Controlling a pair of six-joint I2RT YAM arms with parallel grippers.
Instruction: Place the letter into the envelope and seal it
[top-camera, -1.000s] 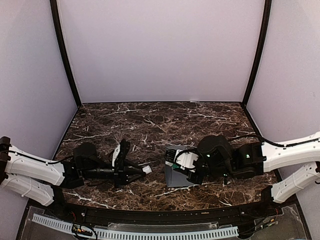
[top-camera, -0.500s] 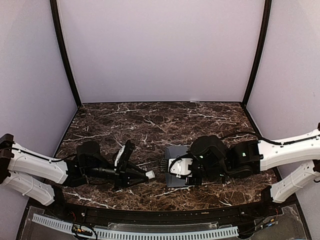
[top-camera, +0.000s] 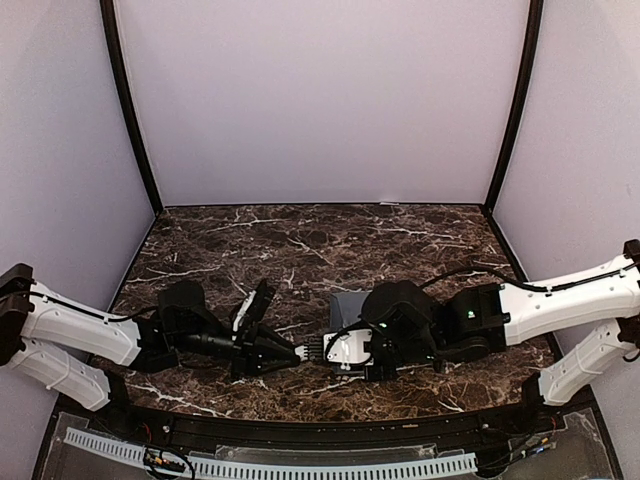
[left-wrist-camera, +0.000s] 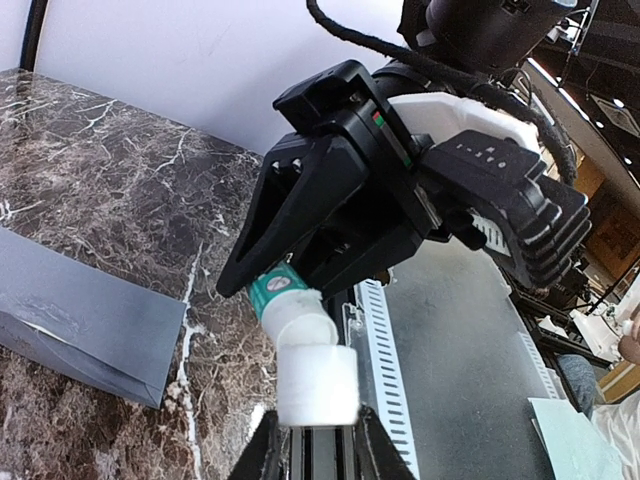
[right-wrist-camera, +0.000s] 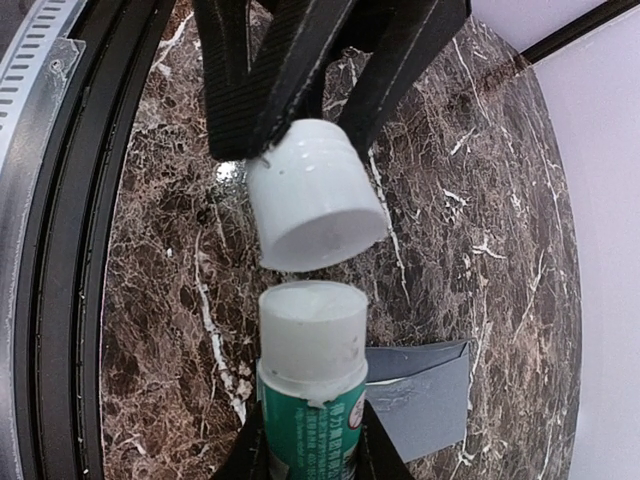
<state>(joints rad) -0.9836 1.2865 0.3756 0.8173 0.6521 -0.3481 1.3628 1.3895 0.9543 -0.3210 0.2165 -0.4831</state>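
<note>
The left jaws are clenched on a white cap (right-wrist-camera: 312, 205). The right jaws grasp the green glue stick (right-wrist-camera: 305, 430), whose white tip faces the cap, just apart from it. The envelope (right-wrist-camera: 425, 390) lies flat on the marble tabletop (top-camera: 300, 240), partly beneath the right arm (top-camera: 560, 295).

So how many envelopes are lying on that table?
1. The grey envelope lies flat on the marble table, near the middle, with the right arm covering part of it. A second one directly under the arms would be hidden from view.
</note>
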